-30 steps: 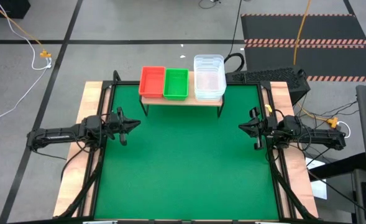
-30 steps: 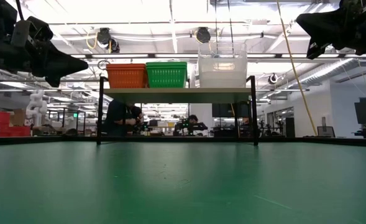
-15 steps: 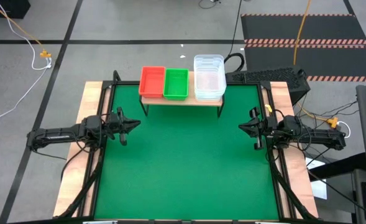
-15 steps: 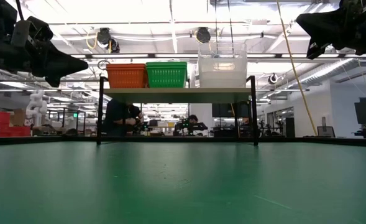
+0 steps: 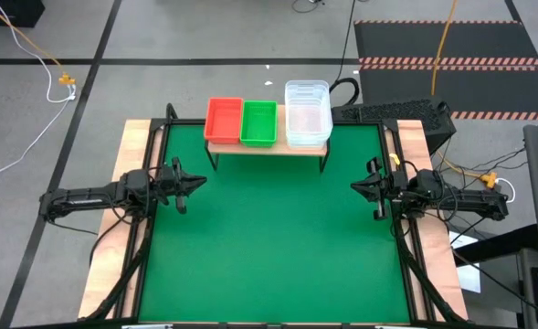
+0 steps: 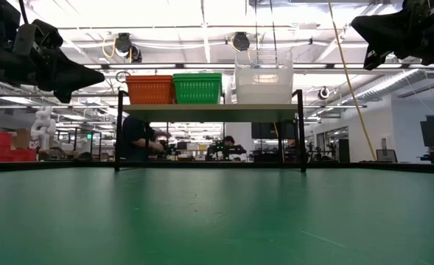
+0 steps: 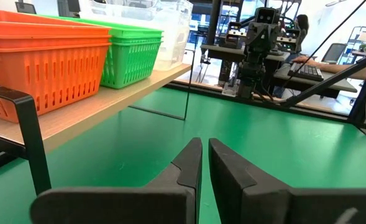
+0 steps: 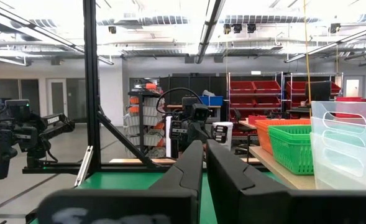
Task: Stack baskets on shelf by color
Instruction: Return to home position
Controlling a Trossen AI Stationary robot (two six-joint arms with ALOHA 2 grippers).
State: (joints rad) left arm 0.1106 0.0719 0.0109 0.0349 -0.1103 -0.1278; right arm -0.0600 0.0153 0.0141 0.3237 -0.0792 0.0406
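Your high view: straight down, far off, takes in whole table (image 5: 269,247) and both arms. Your low view: mat height, level, facing shelf (image 6: 209,112), room behind. Wrist views: close, level, facing each other across table. Left gripper (image 7: 205,144) and right gripper (image 8: 204,147) each have shelf off beside fingers (image 7: 186,171). All four share shelf.

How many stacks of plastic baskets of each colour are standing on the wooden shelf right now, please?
Red plastic basket stack: 1
Green plastic basket stack: 1
Clear translucent plastic basket stack: 1
Total: 3 stacks on the light-wood shelf
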